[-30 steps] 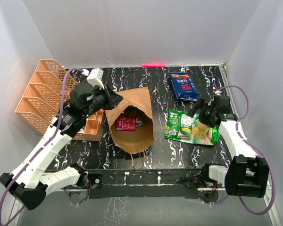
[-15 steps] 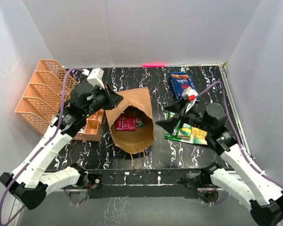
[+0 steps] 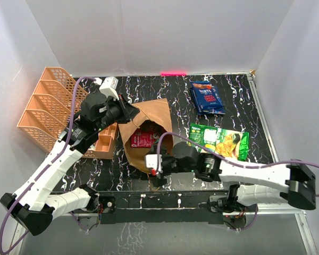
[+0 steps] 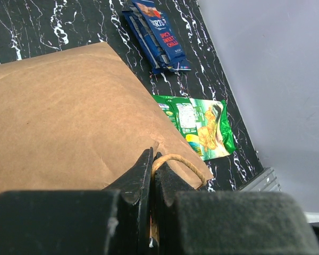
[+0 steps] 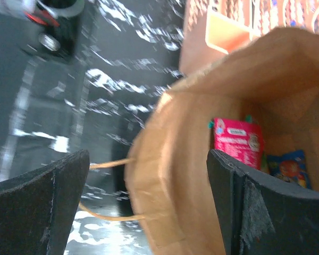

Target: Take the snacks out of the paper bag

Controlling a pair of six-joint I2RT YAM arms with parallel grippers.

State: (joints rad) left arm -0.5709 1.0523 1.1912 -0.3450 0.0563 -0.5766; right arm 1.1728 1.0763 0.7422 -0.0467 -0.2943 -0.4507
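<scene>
- The big brown paper bag lies on the black marbled table with its mouth open to the near side
- The paper looks thin and floppy, so I think it may fold or slide if pushed
- Inside it sit a small pink shiny packet and a little blue packet just beside it, deep in the bag
- I think these packets are light, thin and slippery, and the food in them may crush, so the best place to pinch is a flat sealed edge, the one nearest the mouth
- A green shiny packet and some dark blue packets lie out on the table, well apart from the bag
- The left gripper is pinched tight on the bag's twisted paper loop handle, and it holds the mouth up
- The right gripper has its fingers wide apart at the bag's mouth; it holds nothing, and I cannot tell if it touches the paper
</scene>
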